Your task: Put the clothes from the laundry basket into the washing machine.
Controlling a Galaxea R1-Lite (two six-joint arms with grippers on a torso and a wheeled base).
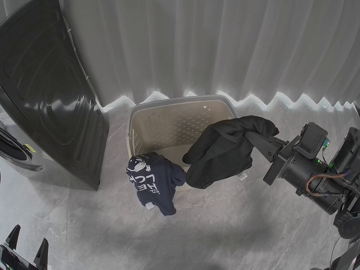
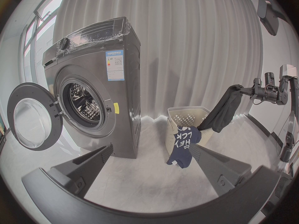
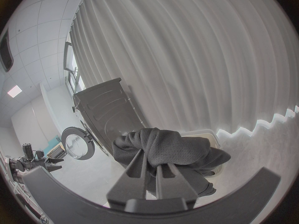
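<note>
Head view has the right fingers (image 1: 258, 138) closed tight on a bunched end of the black garment (image 1: 221, 150), held up over the right side of the laundry basket (image 1: 176, 99). In the right wrist view the two fingers (image 3: 140, 171) stand almost together with only a fold of the cloth (image 3: 168, 147) pinched between them.

The garment's long axis runs from the pinch downward and toward the robot's left. In the left wrist view it hangs as a slanting strip (image 2: 222, 111) whose lower end reaches the basket's rim, though I cannot tell whether it touches or still trails inside.

What the next move turns on is the washing machine (image 1: 48, 105), which stands well apart on the far left, with the whole basket between it and the loaded arm. Its drum opening (image 2: 82, 105) faces the robot's left side, and the door (image 2: 31, 117) is swung wide open. I judge the carry must be a long sweep leftward with the garment lifted clear of the rim first, since the dangling tail could snag there.

A navy shirt (image 1: 153, 180) is draped over the basket's near rim, half outside, its lower end hanging toward the floor (image 1: 225, 225).

The left fingers (image 1: 41, 252) sit low at the robot's left, spread apart and empty, nearer to the machine than the right arm is.
</note>
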